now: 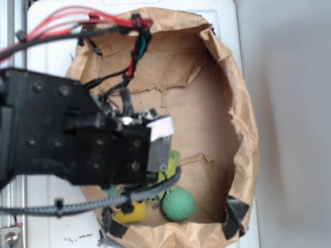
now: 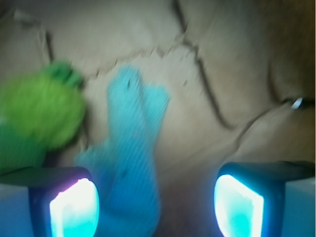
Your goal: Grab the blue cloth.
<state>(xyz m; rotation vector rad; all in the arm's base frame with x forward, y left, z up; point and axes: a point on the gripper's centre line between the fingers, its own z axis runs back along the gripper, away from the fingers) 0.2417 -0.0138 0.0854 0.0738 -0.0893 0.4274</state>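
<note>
Closest in the exterior view, the black arm hides the hand over the paper-lined box (image 1: 243,129), while the wrist view shows the hand (image 2: 155,205) spread apart, the blue cloth (image 2: 131,163) by its left finger, so I'd shift left before closing, clear of the green plush (image 2: 42,116).

Lab rig: paper-lined bin (image 1: 243,129), exposed wires (image 1: 135,46), white table (image 1: 46,41).

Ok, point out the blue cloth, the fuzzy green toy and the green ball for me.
Blue cloth (image 2: 131,168): wrist view, middle of its body.
Fuzzy green toy (image 2: 42,116): wrist view, its round fuzzy middle.
Green ball (image 1: 178,204): exterior view, centre of the ball.
</note>
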